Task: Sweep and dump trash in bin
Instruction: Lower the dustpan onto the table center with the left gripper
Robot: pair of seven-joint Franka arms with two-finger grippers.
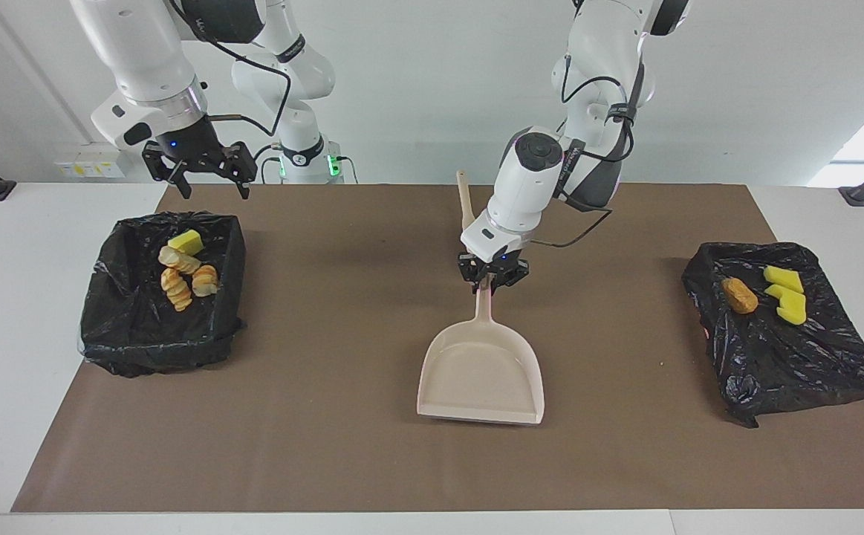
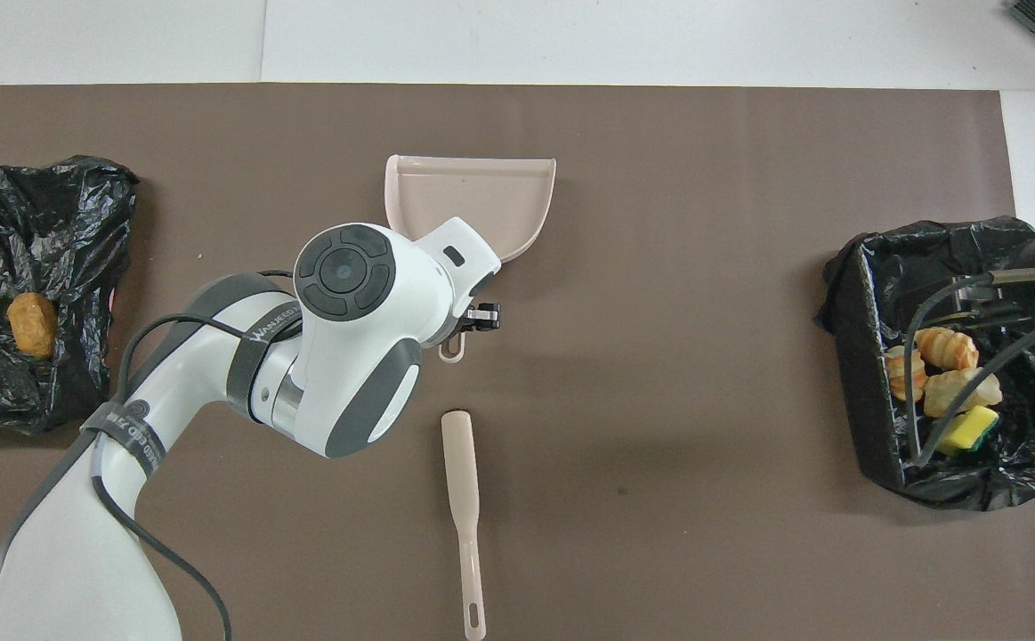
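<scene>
Right gripper [image 1: 207, 178]: spread wide, holding nothing, hanging over the robots' edge of the bin at the right arm's end; this arm waits.
Brush [image 2: 464, 504]: lies flat on the mat nearest the robots, handle toward them, bristle end toward the dustpan; nothing touches it.
Left gripper [image 1: 489, 276]: pinched on the top of the dustpan handle, mid-table, just past the brush's bristle end.
Writing: a dark band on the left arm carries pale letters, too small to read with confidence.
Dustpan [image 1: 481, 375]: pale beige, pan held above the mat with its open lip pointing away from the robots, handle slanting up to the left gripper; nothing lies in the pan.
Bin, right arm's end [image 1: 108, 327]: black-lined, holding four scraps [image 1: 181, 273]: one yellow wedge and three striped bread-like lumps.
Bin, left arm's end [image 1: 796, 364]: black-lined, crumpled, holding three scraps [image 1: 766, 292]: a tan lump and two yellow wedges.
Tabletop [image 1: 45, 371]: white, covered by a brown mat [image 1: 327, 446].
</scene>
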